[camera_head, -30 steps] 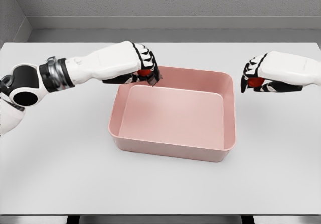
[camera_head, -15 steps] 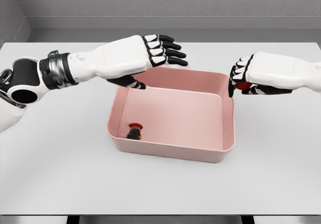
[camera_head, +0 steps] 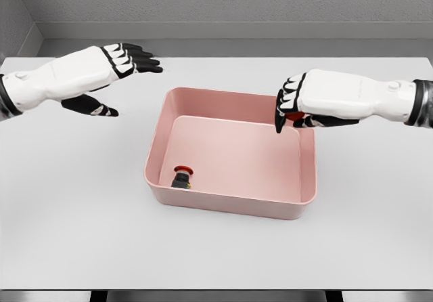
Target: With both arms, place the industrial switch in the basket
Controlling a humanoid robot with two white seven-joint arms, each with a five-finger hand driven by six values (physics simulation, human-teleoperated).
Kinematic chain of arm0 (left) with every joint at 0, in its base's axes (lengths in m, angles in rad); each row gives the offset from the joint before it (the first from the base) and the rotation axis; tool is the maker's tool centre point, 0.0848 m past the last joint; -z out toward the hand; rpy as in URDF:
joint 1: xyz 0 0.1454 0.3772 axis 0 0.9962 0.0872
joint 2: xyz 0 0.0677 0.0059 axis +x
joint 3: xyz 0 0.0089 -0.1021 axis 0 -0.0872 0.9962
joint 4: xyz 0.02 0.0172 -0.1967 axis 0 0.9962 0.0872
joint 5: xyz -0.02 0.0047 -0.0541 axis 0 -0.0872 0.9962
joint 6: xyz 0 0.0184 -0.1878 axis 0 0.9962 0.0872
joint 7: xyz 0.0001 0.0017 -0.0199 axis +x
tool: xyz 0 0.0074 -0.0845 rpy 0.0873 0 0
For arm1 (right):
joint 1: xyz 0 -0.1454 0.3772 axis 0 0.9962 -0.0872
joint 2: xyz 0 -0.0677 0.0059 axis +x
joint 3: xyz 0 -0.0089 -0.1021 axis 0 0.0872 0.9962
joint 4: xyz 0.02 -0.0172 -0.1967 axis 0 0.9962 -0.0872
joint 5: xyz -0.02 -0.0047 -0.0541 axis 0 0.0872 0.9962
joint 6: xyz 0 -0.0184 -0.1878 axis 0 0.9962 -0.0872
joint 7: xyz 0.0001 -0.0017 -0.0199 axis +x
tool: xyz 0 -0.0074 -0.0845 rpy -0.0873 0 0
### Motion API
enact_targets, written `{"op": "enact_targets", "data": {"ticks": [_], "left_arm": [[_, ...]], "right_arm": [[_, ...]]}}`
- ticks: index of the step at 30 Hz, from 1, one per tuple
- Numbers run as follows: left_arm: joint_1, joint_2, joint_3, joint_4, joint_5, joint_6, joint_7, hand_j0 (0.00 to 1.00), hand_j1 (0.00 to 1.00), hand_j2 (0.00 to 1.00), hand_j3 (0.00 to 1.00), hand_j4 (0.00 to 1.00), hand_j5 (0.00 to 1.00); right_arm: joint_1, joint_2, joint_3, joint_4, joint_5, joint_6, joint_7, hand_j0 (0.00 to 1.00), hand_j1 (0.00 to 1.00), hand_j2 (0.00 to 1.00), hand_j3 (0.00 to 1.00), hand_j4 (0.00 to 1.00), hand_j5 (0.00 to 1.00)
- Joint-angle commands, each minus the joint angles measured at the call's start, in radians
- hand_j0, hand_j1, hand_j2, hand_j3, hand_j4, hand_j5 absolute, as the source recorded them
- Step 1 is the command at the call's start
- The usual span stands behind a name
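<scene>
Pink plastic forms the basket [camera_head: 308,180] at the middle of the white table [camera_head: 81,214], and we see one industrial switch [camera_head: 181,178] (red-capped, dark-bodied) lying inside it against the near-left wall. Our left hand [camera_head: 95,78] hangs over the table left of the basket, fingers spread and holding nothing. Our right hand [camera_head: 304,102] is over the basket's far-right corner, fingers curled around a second red switch [camera_head: 293,116], mostly hidden by them.
</scene>
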Motion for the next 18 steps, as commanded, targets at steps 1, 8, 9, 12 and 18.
{"op": "enact_targets", "data": {"ticks": [1,8,9,12,18], "left_arm": [[0.0,0.025,0.004,0.022,0.017,0.001,0.0,1.0,1.0,1.0,1.0,1.0,1.0],[0.011,0.039,0.004,0.049,0.017,0.001,0.002,1.0,1.0,1.0,1.0,1.0,1.0],[0.009,0.039,0.004,0.049,0.017,0.001,0.0,1.0,1.0,1.0,1.0,1.0,1.0],[0.009,0.039,0.004,0.063,0.017,0.001,0.0,1.0,1.0,1.0,1.0,1.0,1.0],[0.014,0.036,0.023,0.091,0.013,0.001,0.0,1.0,1.0,1.0,1.0,1.0,1.0]], "right_arm": [[0.0,0.028,0.023,0.0,-0.006,0.004,-0.001,0.43,0.43,0.43,0.43,0.43,0.43],[-0.072,0.127,0.096,0.004,0.04,0.004,-0.001,0.96,0.96,0.96,0.96,0.96,0.96],[-0.072,0.135,0.096,0.004,0.052,0.004,-0.001,1.0,1.0,1.0,1.0,1.0,1.0],[-0.072,0.141,0.096,0.006,0.052,0.004,-0.001,1.0,1.0,1.0,1.0,1.0,1.0],[-0.068,0.112,0.081,0.032,0.052,0.004,-0.001,1.0,1.0,1.0,1.0,1.0,1.0]]}}
